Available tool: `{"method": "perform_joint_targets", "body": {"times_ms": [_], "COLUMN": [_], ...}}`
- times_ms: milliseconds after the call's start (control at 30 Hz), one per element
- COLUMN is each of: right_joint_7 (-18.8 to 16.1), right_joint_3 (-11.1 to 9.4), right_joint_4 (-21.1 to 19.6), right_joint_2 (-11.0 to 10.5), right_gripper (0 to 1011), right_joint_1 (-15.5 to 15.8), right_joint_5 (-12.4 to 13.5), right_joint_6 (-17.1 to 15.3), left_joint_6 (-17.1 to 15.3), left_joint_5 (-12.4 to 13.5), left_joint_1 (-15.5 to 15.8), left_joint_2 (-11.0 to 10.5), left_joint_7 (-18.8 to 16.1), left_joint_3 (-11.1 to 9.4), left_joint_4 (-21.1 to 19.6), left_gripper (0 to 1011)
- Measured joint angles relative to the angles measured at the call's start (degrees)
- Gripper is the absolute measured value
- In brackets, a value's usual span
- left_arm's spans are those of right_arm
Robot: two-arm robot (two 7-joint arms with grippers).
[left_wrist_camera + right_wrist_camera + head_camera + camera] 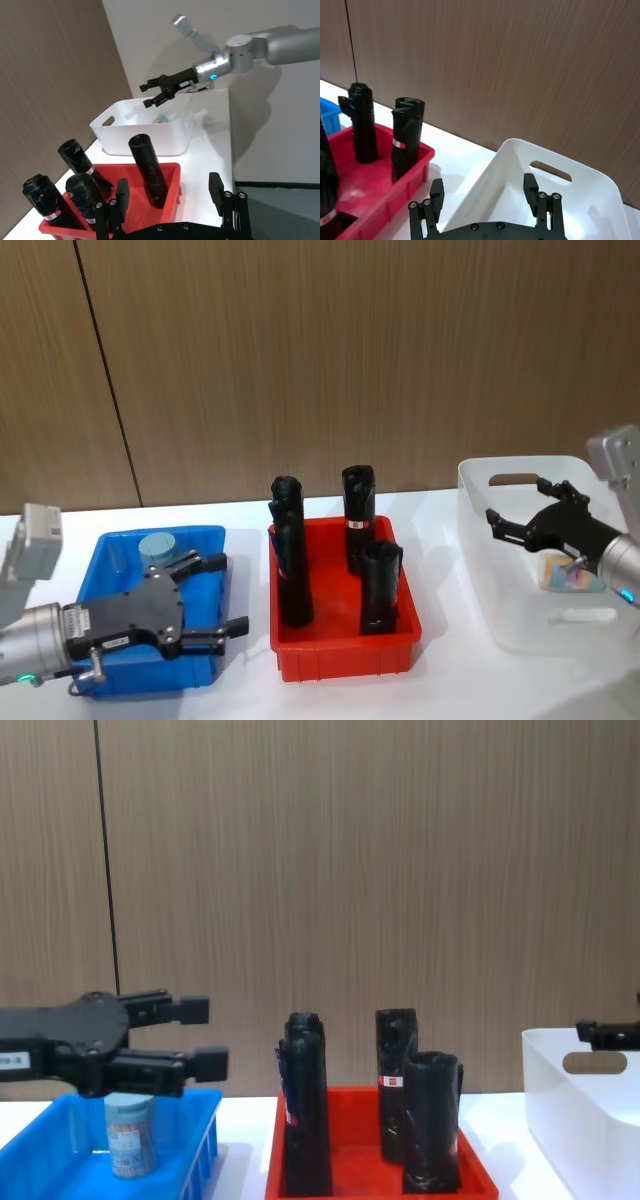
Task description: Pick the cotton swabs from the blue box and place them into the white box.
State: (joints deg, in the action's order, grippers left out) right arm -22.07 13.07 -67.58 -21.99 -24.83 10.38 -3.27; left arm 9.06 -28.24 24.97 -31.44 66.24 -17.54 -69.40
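Across the back, brown wood-grain wall panels with one dark vertical seam on the left. In the left wrist view also a plain pale wall and a strip of grey floor, too vague to read further. Below the panels, a white counter, bare between the containers and cut off at the lower edge of the head view.

On the right side of the counter, the white box, smooth, with an oval handle cutout, its right part cut off by the frame edge in head and chest views. On its floor, a small colourful item, half hidden behind the right arm, shape not possible to make out.

In the middle, a red tray with four black rolls standing inside. The two rolls on the left overlapping in head and chest views, hard to separate there.

On the left, the blue box, its near half covered by the left gripper in the head view. Above this box, held level, with fingers spread wide and nothing between them.

Over the white box near its far left corner, the right gripper, also spread wide and empty. In the chest view cut off at the right edge, only a black tip to see.

In the far part of the blue box, one upright jar of cotton swabs, grey-blue lid up, lower body hidden behind the left gripper in the head view.
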Motion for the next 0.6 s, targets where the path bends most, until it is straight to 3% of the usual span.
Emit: {"method": "perform_joint_targets", "body": {"times_ms": [600], "right_joint_7": [7.41], "right_joint_3": [-0.05], "right_joint_4": [-13.71], "right_joint_2": [1.10], "right_gripper": [1002], "right_joint_1": [10.47], "right_joint_5": [2.50], "right_joint_6": [0.57], "left_joint_6": [-2.12], "left_joint_5": [3.51], "left_joint_1": [-2.45], "left_joint_2": [2.03], "left_joint_7": [-13.80], "left_joint_3": [-1.83], "left_joint_4": [-5.01], "left_gripper": [1003]}}
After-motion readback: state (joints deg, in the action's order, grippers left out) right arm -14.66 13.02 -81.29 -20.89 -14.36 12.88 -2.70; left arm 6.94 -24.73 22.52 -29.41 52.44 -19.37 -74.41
